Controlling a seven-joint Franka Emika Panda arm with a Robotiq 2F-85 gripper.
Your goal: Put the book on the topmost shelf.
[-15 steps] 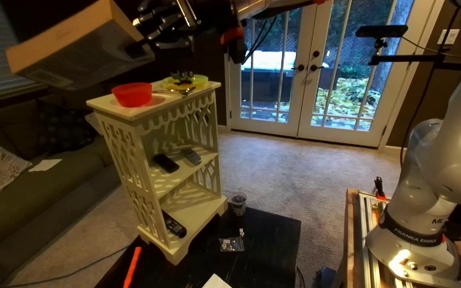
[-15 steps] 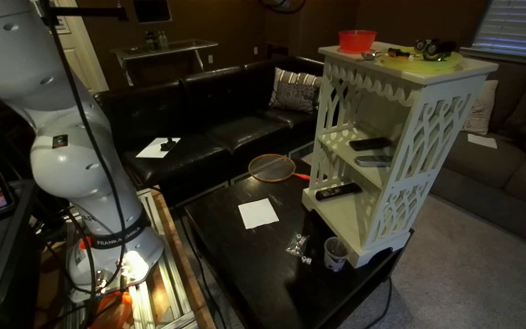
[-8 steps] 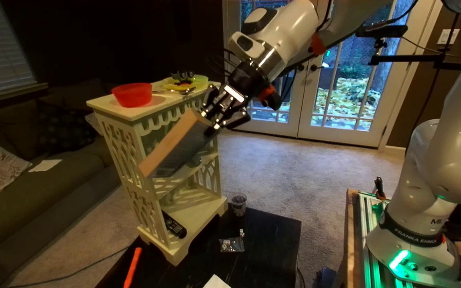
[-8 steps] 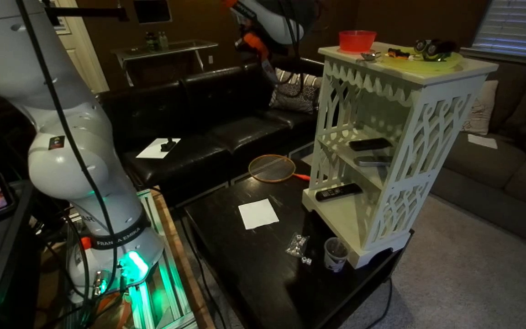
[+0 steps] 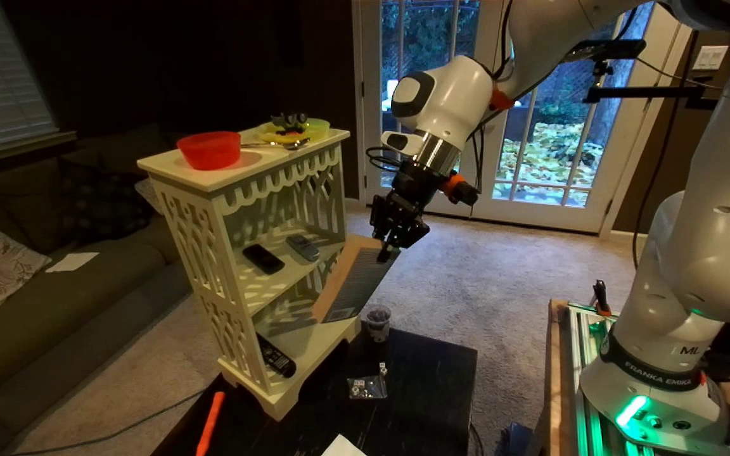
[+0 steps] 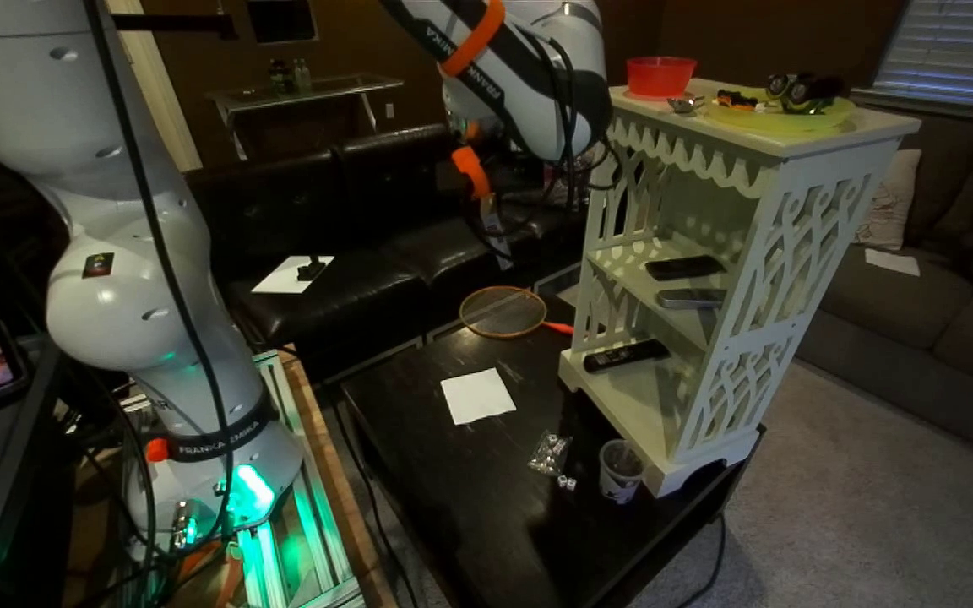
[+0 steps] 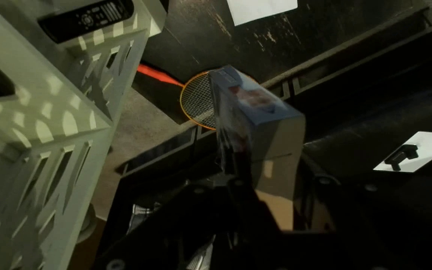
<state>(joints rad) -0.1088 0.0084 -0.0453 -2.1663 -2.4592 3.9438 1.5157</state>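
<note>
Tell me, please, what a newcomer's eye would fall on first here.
Probably the bright red round bowl atop the cream-white lattice-sided rack. Next, the tan-edged rectangular book, tilted in the black gripper. Then the green light glowing on the white robot base.

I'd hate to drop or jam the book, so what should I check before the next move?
1. Claw gripping the book: ok, clamped between the jaws.
2. Book level for sliding in: not ok, it is tilted in an exterior view.
3. Book on the topmost shelf: not ok, the wrist view shows it outside the rack.
4. Enough free room on that shelf: cannot tell; a black device and a grey device lie there.
5. Red bowl clear of the claw: ok, they are apart.
6. Cup upright: ok, standing beside the rack.
</note>
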